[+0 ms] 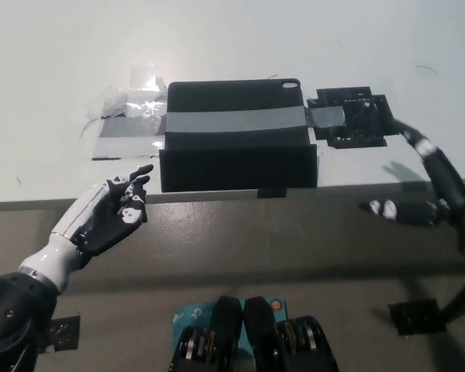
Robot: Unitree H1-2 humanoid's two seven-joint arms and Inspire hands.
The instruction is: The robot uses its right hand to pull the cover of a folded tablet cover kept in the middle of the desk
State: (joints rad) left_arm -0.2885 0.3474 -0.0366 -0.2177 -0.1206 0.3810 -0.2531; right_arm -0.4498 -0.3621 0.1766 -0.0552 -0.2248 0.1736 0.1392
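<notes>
The tablet cover is a flat, matte black rectangle with rounded rear corners. It lies near the middle of the white desk, with its front edge close to the desk's front edge. A grey tape strip crosses the cover from left to right and runs out onto the desk on both sides. On the left, the strip ends beside crumpled clear tape with a glossy, wrinkled surface.

The right robot hand is black. It is held above the desk just beside the cover's right edge, over the right end of the tape strip. It grips nothing. Its arm curves in from the lower right.

The left robot hand is white with dark palm parts. It sits at the desk's front edge, below the cover's front left corner, fingers spread, holding nothing, apart from the cover.

The desk surface behind the cover is smooth and bare. No legible writing or brand mark is visible on the cover.
</notes>
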